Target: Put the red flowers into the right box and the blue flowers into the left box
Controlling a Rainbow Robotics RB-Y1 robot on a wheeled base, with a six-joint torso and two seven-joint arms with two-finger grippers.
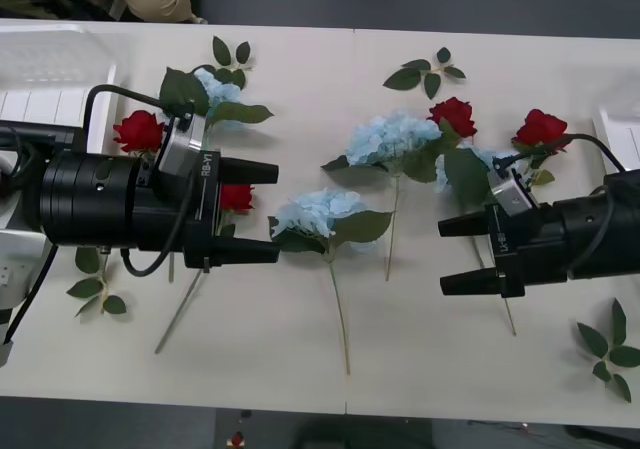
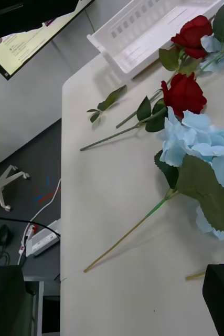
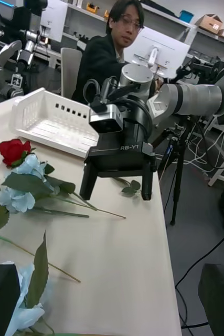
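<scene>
Front view: you've got cream table [image 1: 300, 359] strewn with flowers, dark floor beyond. Left gripper [image 1: 262, 212] jaws wide, hovering by red rose [image 1: 236, 197]. Right gripper [image 1: 457, 255] also wide, empty. Between them, blue flower [image 1: 320, 212] lies stem toward you.

Right wrist view: left box [image 2: 143, 31] at table's far end, two red roses [image 2: 184, 94] and blue flower stems slanting toward the table edge; grey floor, cables.

Left wrist view: right box [image 3: 51, 118] behind right gripper, office shelves behind.
</scene>
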